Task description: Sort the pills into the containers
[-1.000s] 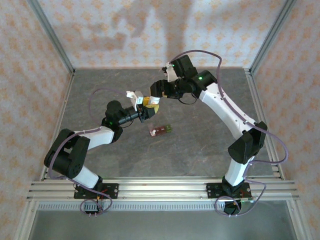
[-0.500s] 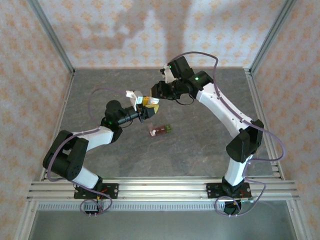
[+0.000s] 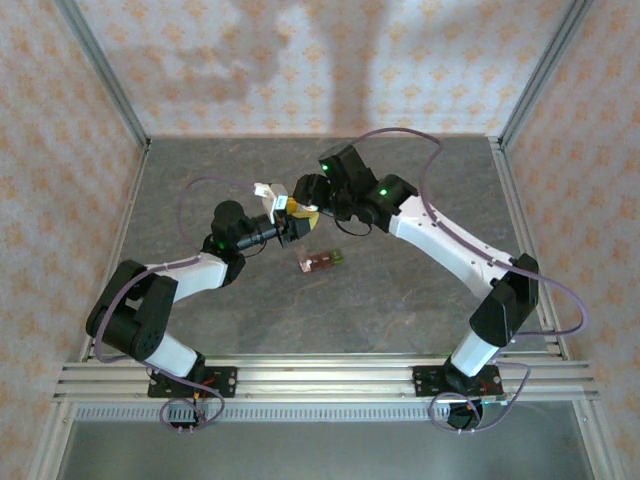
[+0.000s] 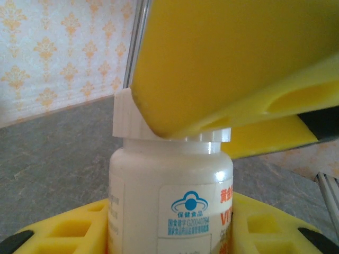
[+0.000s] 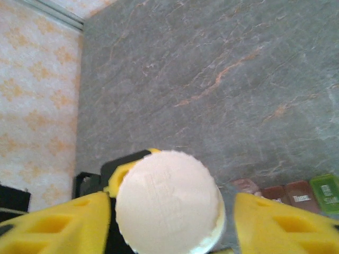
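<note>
Two grippers on one bottle: cap to be taken off

Step judged in hand: opening the pill bottle (image 4: 169, 180) so that pills can be sorted.

Procedure notes, near to far:
- The containers (image 3: 322, 261) are to be left undisturbed on the table (image 3: 420, 300). The bottle should be kept upright and off to their far side until the cap (image 5: 168, 203) is off, so that nothing is spilled.
- The left gripper (image 3: 296, 212) is closed on the bottle's body, one yellow pad at each side of the label. This hold should be kept firm and steady, since it takes the twist.
- The right gripper (image 5: 170, 211) is placed astride the cap, jaws apart, with a slim gap seen at each side in the right wrist view. It should be centred and closed squarely on the ribbed rim, not on the neck. Only then should it be turned about the bottle's axis and lifted straight off. An off-centre squeeze is judged likely to slip or to tilt the bottle.

Position of the task's thing:
- The strip of containers lies flat on the table, on the near side of both grippers and slightly to the right, apart from them and untouched.
- Its green end is turned to the right and its reddish-brown compartments to the left.
- No pills can be made out in it.
</note>
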`<state>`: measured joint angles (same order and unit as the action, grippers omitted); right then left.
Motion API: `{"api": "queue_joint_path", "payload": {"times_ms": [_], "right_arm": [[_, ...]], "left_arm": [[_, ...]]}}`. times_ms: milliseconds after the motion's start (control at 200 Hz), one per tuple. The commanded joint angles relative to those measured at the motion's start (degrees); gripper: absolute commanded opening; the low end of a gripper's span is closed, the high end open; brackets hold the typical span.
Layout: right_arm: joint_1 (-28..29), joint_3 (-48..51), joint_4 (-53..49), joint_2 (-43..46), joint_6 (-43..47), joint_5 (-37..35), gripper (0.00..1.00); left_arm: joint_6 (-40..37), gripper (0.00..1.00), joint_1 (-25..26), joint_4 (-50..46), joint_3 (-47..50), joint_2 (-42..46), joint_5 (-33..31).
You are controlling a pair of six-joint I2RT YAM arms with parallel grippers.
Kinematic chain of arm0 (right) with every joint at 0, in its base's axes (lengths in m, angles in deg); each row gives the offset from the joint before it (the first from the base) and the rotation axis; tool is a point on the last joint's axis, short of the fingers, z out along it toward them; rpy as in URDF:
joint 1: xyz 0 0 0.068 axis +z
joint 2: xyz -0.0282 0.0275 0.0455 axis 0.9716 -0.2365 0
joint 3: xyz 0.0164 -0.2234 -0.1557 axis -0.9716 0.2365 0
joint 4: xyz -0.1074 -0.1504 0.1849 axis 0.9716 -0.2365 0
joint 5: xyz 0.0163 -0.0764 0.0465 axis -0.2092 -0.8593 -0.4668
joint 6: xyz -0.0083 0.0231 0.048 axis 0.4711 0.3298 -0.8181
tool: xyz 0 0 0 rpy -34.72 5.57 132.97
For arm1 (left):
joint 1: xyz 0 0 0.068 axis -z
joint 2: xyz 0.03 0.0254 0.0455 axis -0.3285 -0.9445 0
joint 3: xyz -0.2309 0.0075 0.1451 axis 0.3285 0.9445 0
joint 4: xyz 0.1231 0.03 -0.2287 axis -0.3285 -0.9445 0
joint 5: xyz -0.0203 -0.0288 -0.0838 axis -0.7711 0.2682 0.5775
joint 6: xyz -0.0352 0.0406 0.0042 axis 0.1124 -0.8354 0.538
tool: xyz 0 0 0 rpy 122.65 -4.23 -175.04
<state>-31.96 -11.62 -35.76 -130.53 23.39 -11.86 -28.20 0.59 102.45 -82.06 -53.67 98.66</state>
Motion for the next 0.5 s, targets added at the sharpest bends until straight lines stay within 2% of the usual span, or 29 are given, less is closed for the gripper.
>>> {"api": "queue_joint_path", "payload": {"times_ms": [0, 195, 270, 360, 491], "right_arm": [[-2.4, -4.0, -3.5, 2.5, 1.6, -2.7, 0.73], [-10.2, -6.1, -6.3, 7.1, 5.4, 1.3, 0.80], [-12.5, -10.1, -9.2, 4.5, 10.1, 7.5, 0.81], [-12.8, -16.0, -14.4, -0.6, 17.3, 12.4, 0.81], [-12.7, -18.5, -15.5, -5.0, 20.6, 16.9, 0.81]], "left_arm": [[-2.2, 0.00, 0.2, 2.1, -1.5, 1.6, -0.7], [-2.4, 0.00, 0.2, 1.9, -2.1, 1.3, 0.7], [-2.3, 0.00, 0.2, 1.8, -2.3, 1.2, 1.0], [-1.8, 0.00, 0.2, 2.2, -2.6, 1.0, 1.4], [-1.4, 0.00, 0.2, 2.2, -2.7, 1.4, 1.3]]}}
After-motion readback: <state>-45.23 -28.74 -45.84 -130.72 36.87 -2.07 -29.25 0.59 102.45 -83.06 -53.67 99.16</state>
